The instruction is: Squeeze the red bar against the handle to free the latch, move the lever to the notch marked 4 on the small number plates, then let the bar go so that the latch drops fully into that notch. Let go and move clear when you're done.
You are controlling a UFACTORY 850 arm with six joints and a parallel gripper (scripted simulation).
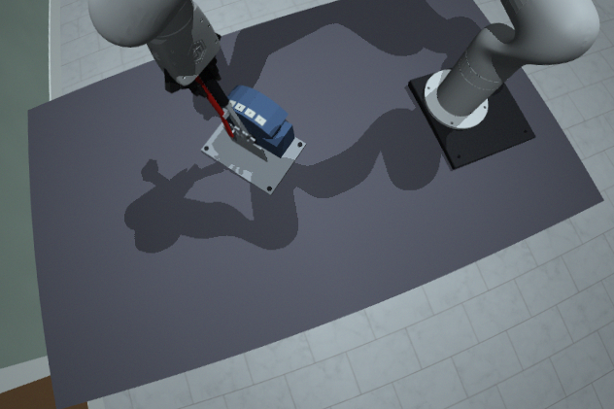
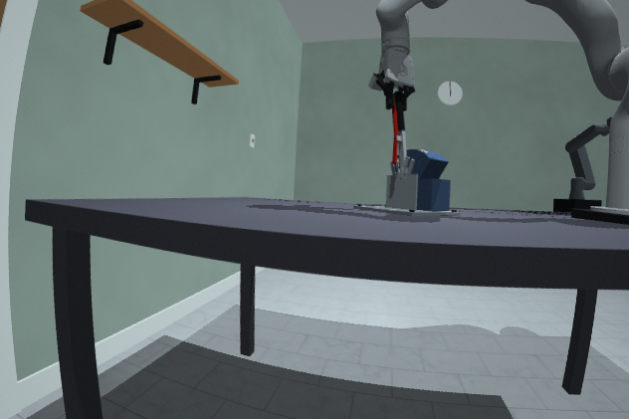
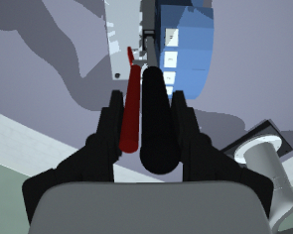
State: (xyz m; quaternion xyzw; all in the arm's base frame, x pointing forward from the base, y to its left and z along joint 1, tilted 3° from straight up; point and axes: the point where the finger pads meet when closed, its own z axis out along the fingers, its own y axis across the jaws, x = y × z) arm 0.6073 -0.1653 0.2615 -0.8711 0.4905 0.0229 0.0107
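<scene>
The lever stands on a grey base plate [image 1: 253,153] beside a blue notched block [image 1: 265,119] with small white number plates [image 1: 250,113]. The lever has a black handle [image 3: 154,120] and a red bar [image 3: 130,112] lying close along its left side. My gripper [image 3: 147,104] is shut on the handle and the red bar together, near their top ends. In the side view the gripper [image 2: 395,94] sits at the top of the lever [image 2: 399,132], which leans slightly left of the blue block [image 2: 427,178]. The numbers on the plates are too small to read.
The arm's base [image 1: 463,102] stands on a black square plate at the right of the dark table. A wooden shelf [image 2: 157,38] hangs on the left wall, far from the lever.
</scene>
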